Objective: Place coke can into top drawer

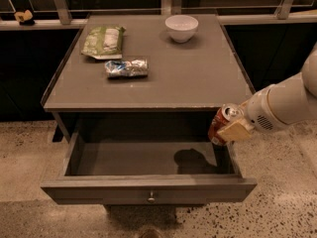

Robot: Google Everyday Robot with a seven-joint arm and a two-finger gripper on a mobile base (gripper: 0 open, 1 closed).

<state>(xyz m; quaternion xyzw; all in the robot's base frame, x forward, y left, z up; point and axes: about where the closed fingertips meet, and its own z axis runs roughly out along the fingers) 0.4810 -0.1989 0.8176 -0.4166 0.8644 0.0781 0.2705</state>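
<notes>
The coke can [221,123] is clamped in my claw [227,128], tilted with its silver top up, over the right end of the open top drawer [148,193], just in front of the desk's [188,78] front right corner. Its shadow [190,160] lies on the drawer floor. On the desk sit a white bowl [182,28], a green snack bag [103,41] and a silver can on its side.

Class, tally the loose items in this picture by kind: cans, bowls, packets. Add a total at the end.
Cans: 2, the coke can, held by the hand above the top drawer's right end, and the silver can on the desk
Bowls: 1, white bowl
Packets: 1, green snack bag
Total: 4
</notes>
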